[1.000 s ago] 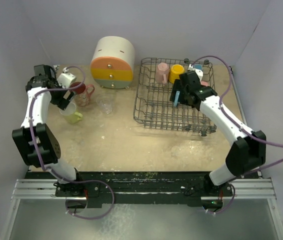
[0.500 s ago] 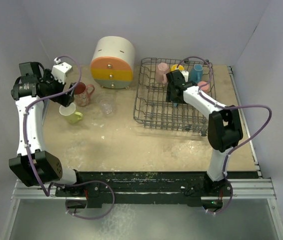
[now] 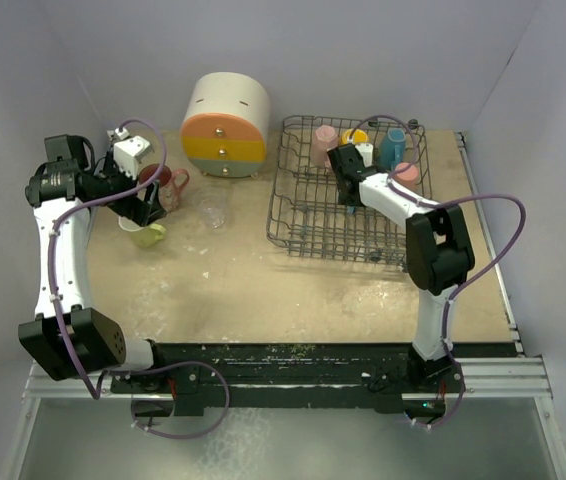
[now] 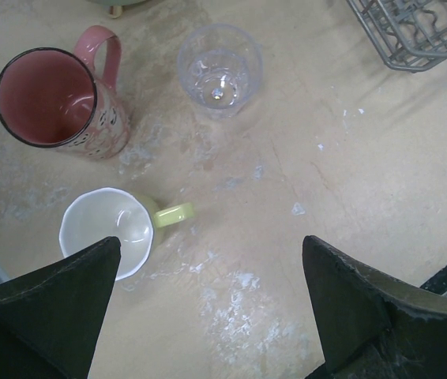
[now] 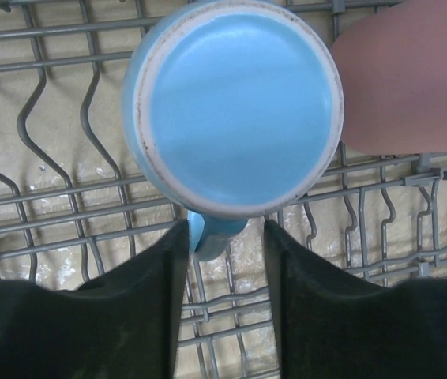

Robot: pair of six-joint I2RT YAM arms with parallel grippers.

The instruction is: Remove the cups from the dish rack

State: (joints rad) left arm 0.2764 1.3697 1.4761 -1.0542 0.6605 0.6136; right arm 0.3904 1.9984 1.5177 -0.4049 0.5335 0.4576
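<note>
The dark wire dish rack (image 3: 303,225) stands at the right. In it are a pink cup (image 3: 323,143), a yellow cup (image 3: 354,134), a light blue tumbler (image 3: 395,146) and a salmon cup (image 3: 406,173). A light blue cup (image 5: 235,106) sits upside down on the rack's wires. My right gripper (image 5: 225,229) has its jaws narrowed around the cup's handle (image 5: 215,237): the left finger touches it and a small gap shows at the right finger. My left gripper (image 4: 210,245) hangs open over the table beside a pale green cup (image 4: 107,229), with nothing between its fingers.
A pink patterned mug (image 4: 50,99) and a clear glass (image 4: 219,69) stand upright on the table near the pale green cup. A round cream cabinet (image 3: 225,125) with coloured drawers stands at the back. A corner of the rack (image 4: 421,35) shows in the left wrist view.
My right gripper has moved left inside the rack and narrowed its jaws around the blue cup's handle. The left arm has shifted above the cups on the table, still open.
</note>
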